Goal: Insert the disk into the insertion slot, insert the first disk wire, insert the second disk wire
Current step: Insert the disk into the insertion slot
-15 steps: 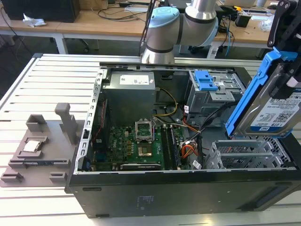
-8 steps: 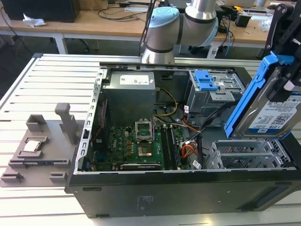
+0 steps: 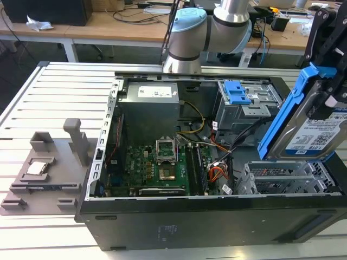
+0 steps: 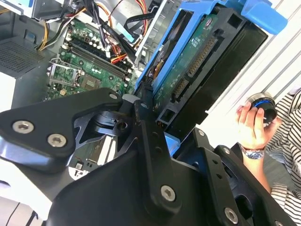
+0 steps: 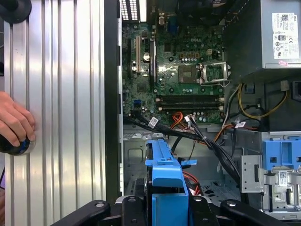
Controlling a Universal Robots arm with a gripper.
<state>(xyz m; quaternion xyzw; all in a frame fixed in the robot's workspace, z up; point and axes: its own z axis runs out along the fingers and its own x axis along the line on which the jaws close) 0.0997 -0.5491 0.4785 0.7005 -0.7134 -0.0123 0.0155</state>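
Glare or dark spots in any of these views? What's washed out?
Exterior view: even room light, the label on the disk is bright, the motherboard lies dimmer. Second wrist view: the table beyond the disk is blown out to white. First wrist view: the ribbed table reflects in bright stripes; the motherboard is evenly lit, no glare.

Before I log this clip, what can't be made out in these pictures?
Exterior view: the disk is cut off by the right edge; the inside of the insertion slot is hidden by its own walls.
First wrist view: the claw hides the held end of the disk.
Second wrist view: a hand covers much of a dark round object, so it cannot be identified.
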